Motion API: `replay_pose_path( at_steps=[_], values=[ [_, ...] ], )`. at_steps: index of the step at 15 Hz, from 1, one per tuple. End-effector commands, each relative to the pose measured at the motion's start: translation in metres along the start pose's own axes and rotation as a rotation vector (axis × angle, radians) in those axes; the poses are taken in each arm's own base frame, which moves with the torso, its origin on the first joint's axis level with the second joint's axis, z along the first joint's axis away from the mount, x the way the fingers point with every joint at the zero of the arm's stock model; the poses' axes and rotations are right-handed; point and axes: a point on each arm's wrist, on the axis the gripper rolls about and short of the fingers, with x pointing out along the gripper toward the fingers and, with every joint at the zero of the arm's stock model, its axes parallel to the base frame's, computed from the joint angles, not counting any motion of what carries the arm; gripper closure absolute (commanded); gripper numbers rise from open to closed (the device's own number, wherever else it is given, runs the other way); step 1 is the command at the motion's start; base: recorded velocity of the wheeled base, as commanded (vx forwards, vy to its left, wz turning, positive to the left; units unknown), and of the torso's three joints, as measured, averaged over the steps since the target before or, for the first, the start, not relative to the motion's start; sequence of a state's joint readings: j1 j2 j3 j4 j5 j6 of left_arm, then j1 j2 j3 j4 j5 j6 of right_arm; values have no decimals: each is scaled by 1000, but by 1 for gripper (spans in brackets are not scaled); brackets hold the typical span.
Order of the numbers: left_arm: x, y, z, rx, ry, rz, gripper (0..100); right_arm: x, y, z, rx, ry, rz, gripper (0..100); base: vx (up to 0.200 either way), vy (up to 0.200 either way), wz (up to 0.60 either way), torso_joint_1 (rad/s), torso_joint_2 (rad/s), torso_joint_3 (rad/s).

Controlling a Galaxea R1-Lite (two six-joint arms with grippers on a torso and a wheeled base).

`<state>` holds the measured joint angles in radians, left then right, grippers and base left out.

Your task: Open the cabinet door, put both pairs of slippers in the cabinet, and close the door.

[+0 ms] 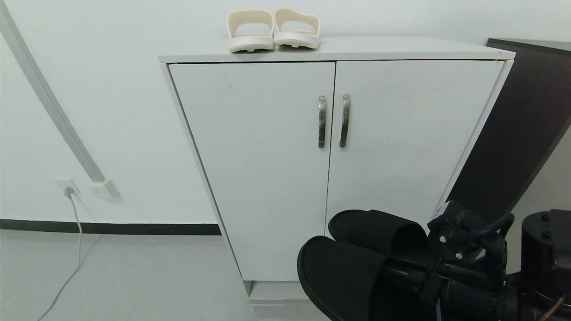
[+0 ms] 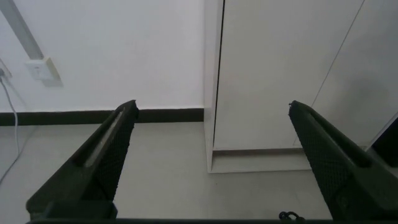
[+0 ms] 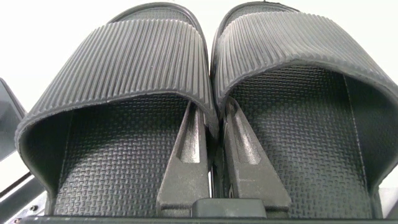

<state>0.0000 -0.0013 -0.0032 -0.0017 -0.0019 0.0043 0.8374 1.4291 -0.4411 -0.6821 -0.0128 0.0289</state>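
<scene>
Two black slippers [image 1: 339,276] [image 1: 379,229] hang low in front of the bottom of the cabinet's [image 1: 267,178] right door, held together as a pair by the right gripper [image 3: 213,109]. Its jaws are clamped on the two inner side walls where the slippers meet. The slippers lie side by side with their long axes parallel and their toes pointing away from the wrist. Two cream slippers [image 1: 251,31] [image 1: 297,29] sit side by side on the cabinet top, left of its middle. Their long axes run front to back. The cabinet has two doors, both shut, and two upright metal handles [image 1: 322,121] [image 1: 344,120] close together at the centre seam. The left gripper [image 2: 211,109] hangs above the floor [image 2: 161,168], facing the cabinet's lower left corner. Its jaws are wide apart with nothing between them.
</scene>
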Motion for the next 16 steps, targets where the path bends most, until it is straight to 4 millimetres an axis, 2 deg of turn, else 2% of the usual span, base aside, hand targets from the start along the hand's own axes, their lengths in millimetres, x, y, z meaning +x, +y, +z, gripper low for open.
replay_pose_path(
  at_steps=[1, 2, 3, 4, 5, 9, 11, 14, 15, 16],
  values=[
    [0, 0, 1, 0, -1, 0, 0, -1, 0, 0, 0, -1, 1, 100, 0, 0, 0, 0, 0, 0],
    [-3, 0, 13, -12, -52, -4, 0, -2, 0, -2, 0, 2, 1, 100, 0, 0, 0, 0, 0, 0],
    [-15, 0, 55, -68, -158, -7, 0, -2, 0, -2, 0, 5, 0, 100, 0, 0, 0, 0, 0, 0],
    [-20, 0, 89, -113, -145, -10, 0, -2, 0, -2, 0, 4, 0, 100, 0, 0, 0, 0, 0, 0],
    [-18, 1, 100, -111, -74, -31, 0, -2, 0, -2, -1, 5, -1, 100, 0, 0, 0, 0, 0, 0],
    [17, -3, 97, -50, 112, -316, 0, -2, 0, -2, -1, 2, 1, 100, 0, 0, 0, 0, 0, 0],
    [36, -7, 110, -37, 125, -414, 0, -2, 0, -2, -2, 4, 0, 100, 0, 0, 0, 0, 0, 0],
    [83, -15, 123, 30, 150, -434, 0, -2, 0, -2, -6, 2, 0, 100, 0, 0, 0, 0, 0, 0],
    [87, -16, 123, 40, 152, -435, 0, -2, 0, -2, -6, 2, 0, 100, 0, 0, 0, 0, 0, 0],
    [109, -20, 127, 103, 145, -458, 0, -2, 0, -1, -6, 1, 1, 100, 0, 0, 0, 0, 0, 0]
  ],
)
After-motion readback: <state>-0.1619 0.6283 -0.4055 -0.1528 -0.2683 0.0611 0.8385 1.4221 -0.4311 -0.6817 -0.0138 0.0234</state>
